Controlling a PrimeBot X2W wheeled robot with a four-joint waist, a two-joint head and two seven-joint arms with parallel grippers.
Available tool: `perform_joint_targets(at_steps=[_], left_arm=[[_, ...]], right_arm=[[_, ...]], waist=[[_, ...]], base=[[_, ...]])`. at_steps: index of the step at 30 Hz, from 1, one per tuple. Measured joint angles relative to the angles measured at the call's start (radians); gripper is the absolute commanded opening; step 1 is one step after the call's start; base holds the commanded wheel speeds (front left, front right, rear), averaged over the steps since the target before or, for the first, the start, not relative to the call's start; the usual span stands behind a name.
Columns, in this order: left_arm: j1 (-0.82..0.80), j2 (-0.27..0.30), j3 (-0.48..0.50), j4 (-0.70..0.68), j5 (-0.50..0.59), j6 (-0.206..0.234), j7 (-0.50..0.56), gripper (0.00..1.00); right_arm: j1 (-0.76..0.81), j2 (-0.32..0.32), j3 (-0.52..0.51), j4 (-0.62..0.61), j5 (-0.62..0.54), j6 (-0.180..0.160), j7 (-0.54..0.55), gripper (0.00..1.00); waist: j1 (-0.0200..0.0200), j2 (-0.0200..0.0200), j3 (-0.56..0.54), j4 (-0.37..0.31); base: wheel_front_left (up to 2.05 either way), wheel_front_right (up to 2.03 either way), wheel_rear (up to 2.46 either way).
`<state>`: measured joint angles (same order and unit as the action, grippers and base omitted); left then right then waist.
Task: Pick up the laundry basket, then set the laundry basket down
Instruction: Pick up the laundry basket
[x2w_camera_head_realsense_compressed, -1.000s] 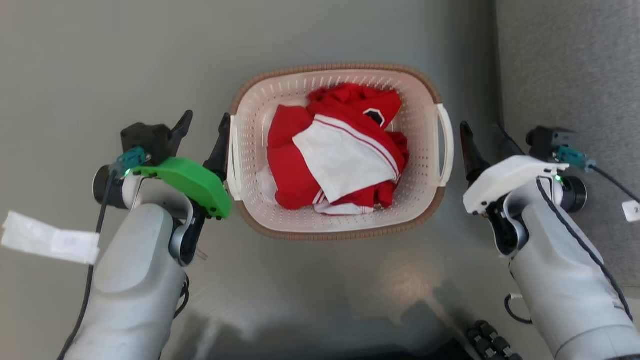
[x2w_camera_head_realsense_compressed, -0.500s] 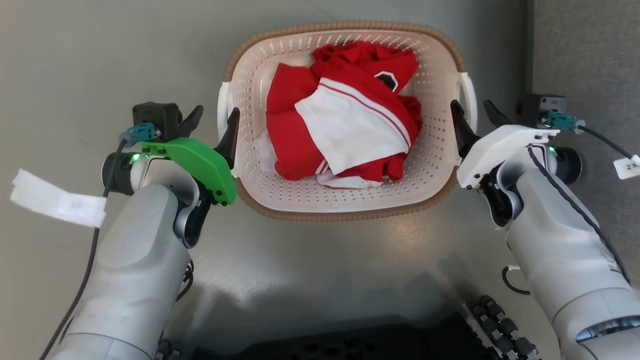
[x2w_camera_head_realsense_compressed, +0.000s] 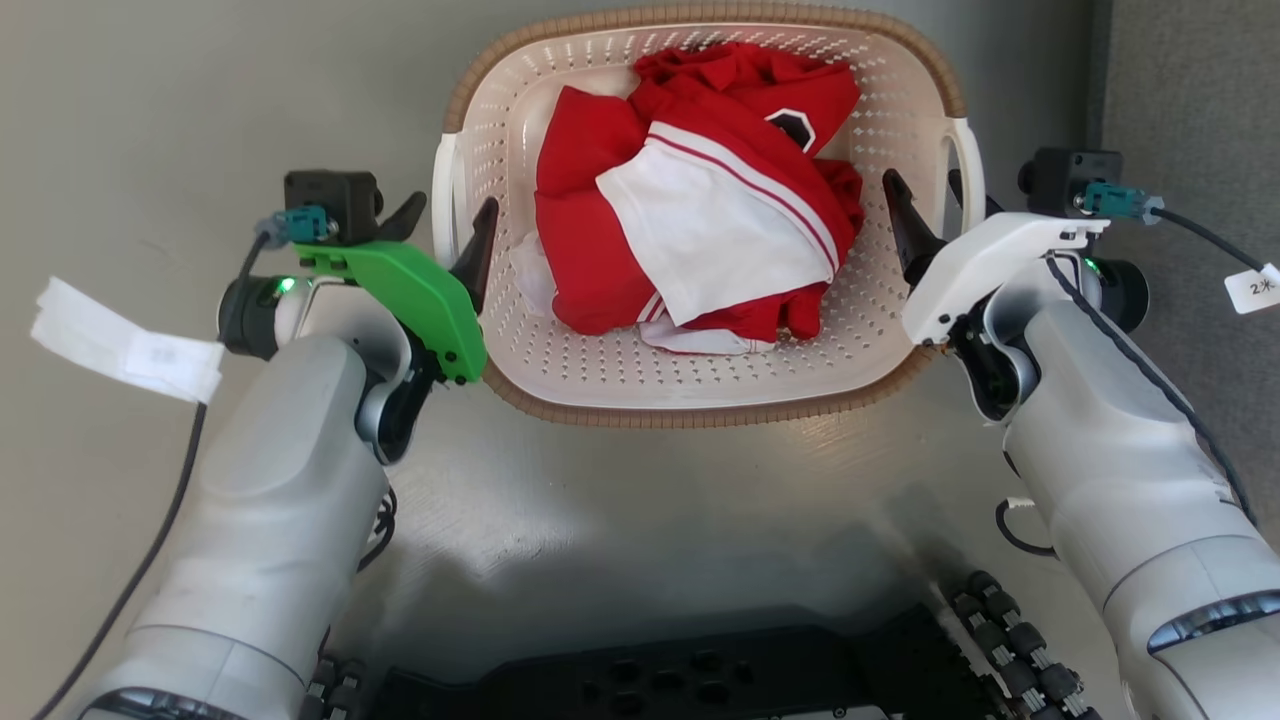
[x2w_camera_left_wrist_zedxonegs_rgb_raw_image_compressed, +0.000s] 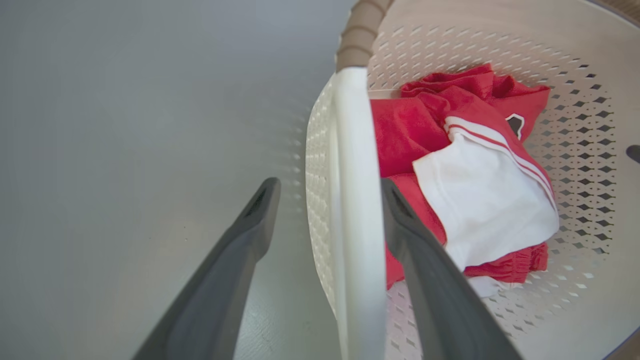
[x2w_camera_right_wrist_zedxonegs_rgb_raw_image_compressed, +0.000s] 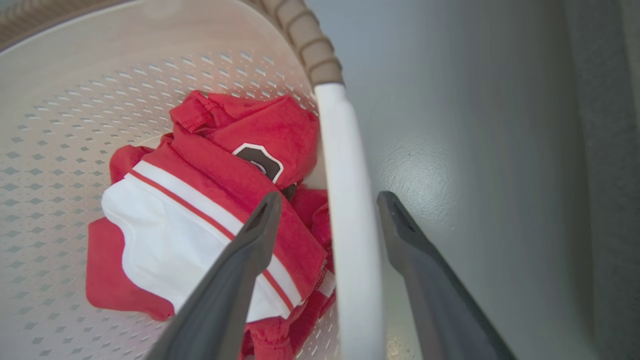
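Moving in since a second ago, left tool and right tool, both released, now straddle the basket's handles, so clenching should lift it level.

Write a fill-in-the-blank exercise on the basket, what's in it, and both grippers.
1. The laundry basket has a woven-look rim coloured ____.
2. The clothes lying in it are white and ____.
3. The left gripper straddles the basket's white side ____, one finger inside and one outside.
4. The right gripper, at the basket's other side, is ____ rather than shut.

Missing words: brown; red; handle; open.
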<state>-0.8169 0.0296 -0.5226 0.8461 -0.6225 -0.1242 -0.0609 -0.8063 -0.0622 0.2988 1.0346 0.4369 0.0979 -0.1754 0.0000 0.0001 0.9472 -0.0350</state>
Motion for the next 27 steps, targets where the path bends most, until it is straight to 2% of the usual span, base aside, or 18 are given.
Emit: perform_joint_targets(at_steps=[11,14,16,18,20,21,22,23,27], left_arm=[[-0.026,-0.002,-0.047,0.040,-0.054,0.000,0.009,0.98],[-0.030,-0.002,-0.063,0.048,-0.071,0.000,0.021,0.71],[-0.031,-0.002,-0.069,0.052,-0.084,0.000,0.025,0.47],[-0.036,-0.002,-0.073,0.055,-0.100,0.000,0.026,0.45],[-0.043,-0.002,-0.079,0.058,-0.108,0.000,0.026,0.38],[-0.046,-0.003,-0.083,0.058,-0.113,0.000,0.028,0.26],[-0.050,-0.005,-0.090,0.060,-0.126,0.001,0.031,0.11],[-0.052,-0.004,-0.093,0.060,-0.132,0.001,0.031,0.00],[-0.055,-0.002,-0.105,0.060,-0.161,0.001,0.035,0.00]], right_arm=[[-0.022,0.000,0.046,0.035,0.048,0.007,-0.018,1.00],[-0.033,0.000,0.060,0.039,0.057,0.008,-0.025,0.92],[-0.036,-0.001,0.066,0.044,0.060,0.008,-0.027,0.87],[-0.038,-0.001,0.072,0.049,0.066,0.008,-0.028,0.84],[-0.043,-0.002,0.077,0.056,0.071,0.008,-0.028,0.68],[-0.046,-0.003,0.081,0.059,0.076,0.008,-0.028,0.46],[-0.048,-0.003,0.090,0.062,0.082,0.008,-0.032,0.36],[-0.048,-0.005,0.094,0.064,0.086,0.010,-0.034,0.00],[-0.051,-0.006,0.108,0.070,0.094,0.015,-0.039,0.00]], waist=[[0.0000,0.0000,0.017,0.007],[0.0000,0.0000,0.018,0.007],[0.0000,0.0000,0.019,0.006],[0.0000,0.0000,0.019,0.006],[0.0000,0.0000,0.020,0.006],[0.0000,0.0000,0.020,0.006],[0.0000,0.0000,0.021,0.007],[0.0000,0.0000,0.022,0.007],[0.0000,0.0000,0.022,0.007]], base=[[0.00,0.00,0.00],[0.00,0.00,0.00],[0.00,0.00,0.00],[0.00,0.00,0.00],[0.00,0.00,0.00],[0.00,0.00,0.00],[0.00,0.00,0.00],[0.00,0.00,0.00],[0.00,0.00,0.00]])
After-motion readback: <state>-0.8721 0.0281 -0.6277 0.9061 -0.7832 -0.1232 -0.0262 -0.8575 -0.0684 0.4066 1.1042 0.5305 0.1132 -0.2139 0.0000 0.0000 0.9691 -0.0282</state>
